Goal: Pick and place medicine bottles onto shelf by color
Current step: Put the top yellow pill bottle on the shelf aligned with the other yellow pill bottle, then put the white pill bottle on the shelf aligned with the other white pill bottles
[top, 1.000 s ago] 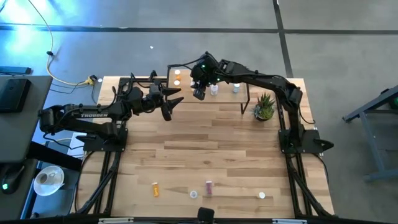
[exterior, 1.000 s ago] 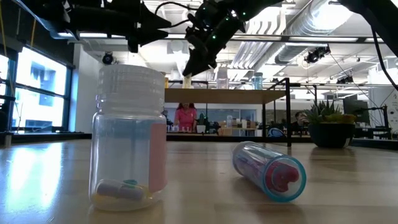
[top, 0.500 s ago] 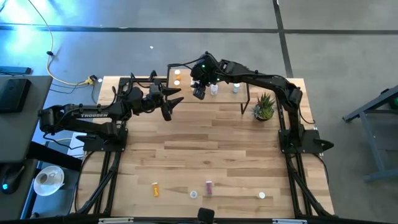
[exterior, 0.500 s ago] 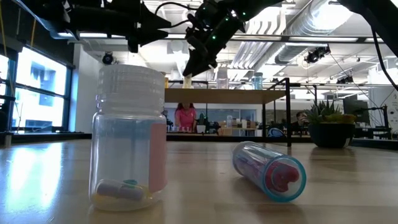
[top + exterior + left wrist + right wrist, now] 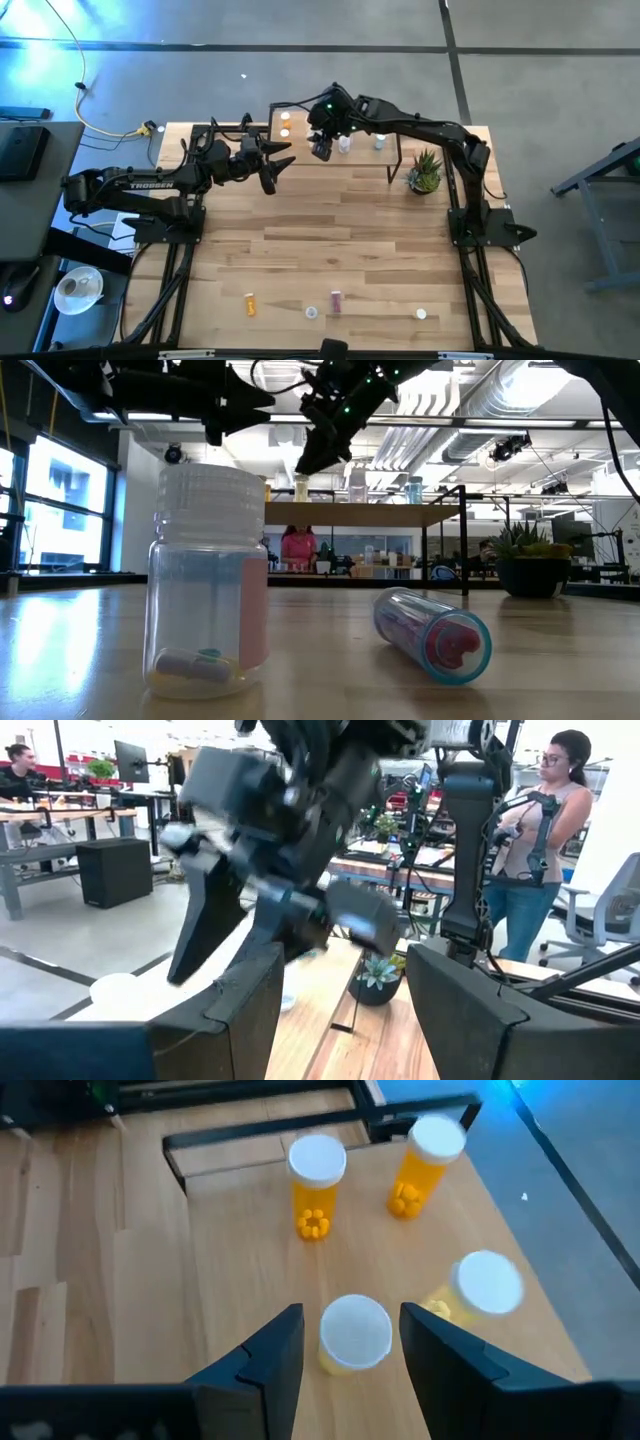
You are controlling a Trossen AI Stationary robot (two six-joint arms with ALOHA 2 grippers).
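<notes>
Small cylindrical white-capped medicine bottles on the light wooden shelf (image 5: 395,140):
- orange, two (image 5: 316,1188), counted in the right wrist view
- pale, four (image 5: 379,142)

On the plank table (image 5: 330,220), near edge:
- orange, one (image 5: 250,303)
- purple, one (image 5: 336,299)
- white-capped, colour unclear, two (image 5: 421,314)

Green potted plant (image 5: 425,172): one.

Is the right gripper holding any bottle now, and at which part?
No. The right gripper is open above a white-capped bottle on the shelf, not gripping it.
</notes>
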